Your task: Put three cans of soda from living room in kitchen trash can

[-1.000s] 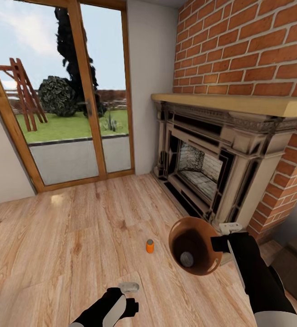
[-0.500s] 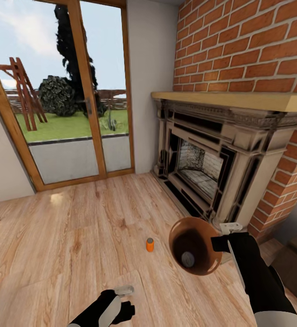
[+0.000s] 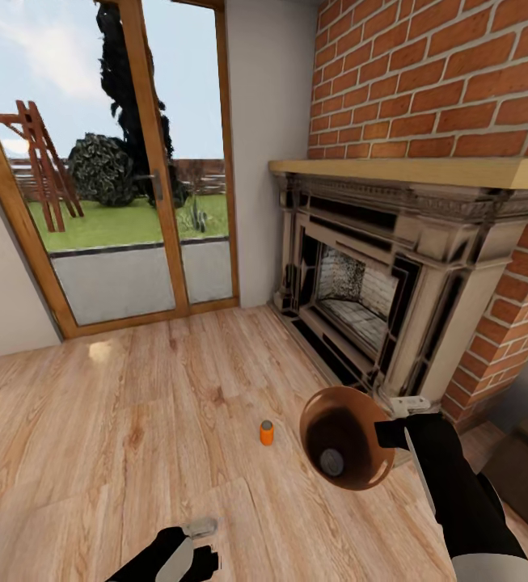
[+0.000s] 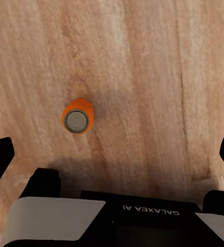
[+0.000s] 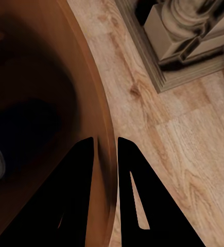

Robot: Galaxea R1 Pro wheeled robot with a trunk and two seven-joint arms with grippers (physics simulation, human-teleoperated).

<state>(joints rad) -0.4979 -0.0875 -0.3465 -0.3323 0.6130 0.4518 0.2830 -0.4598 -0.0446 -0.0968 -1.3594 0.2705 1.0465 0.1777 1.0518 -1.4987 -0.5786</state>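
One orange can of soda (image 3: 266, 433) stands upright on the wood floor in front of the fireplace. From above it appears in the left wrist view as can (image 4: 78, 116), between and ahead of the wide-apart fingers of my open left gripper (image 4: 112, 154). My right gripper (image 3: 386, 435) holds the tash can (image 3: 346, 436) in the air, tilted with its mouth toward the camera. Another can's grey top (image 3: 331, 461) lies inside it. In the right wrist view the fingers (image 5: 81, 190) pinch the bin's rim (image 5: 104, 128).
A brick fireplace (image 3: 377, 307) with a wooden mantel stands to the right. Glass patio doors (image 3: 126, 186) fill the far wall. A dark piece of furniture (image 3: 526, 469) sits at the right edge. Open wood floor (image 3: 118, 420) spreads to the left.
My left arm has drawn back toward the bottom edge of the head view. The right arm, the bin and the floor can have stayed put.
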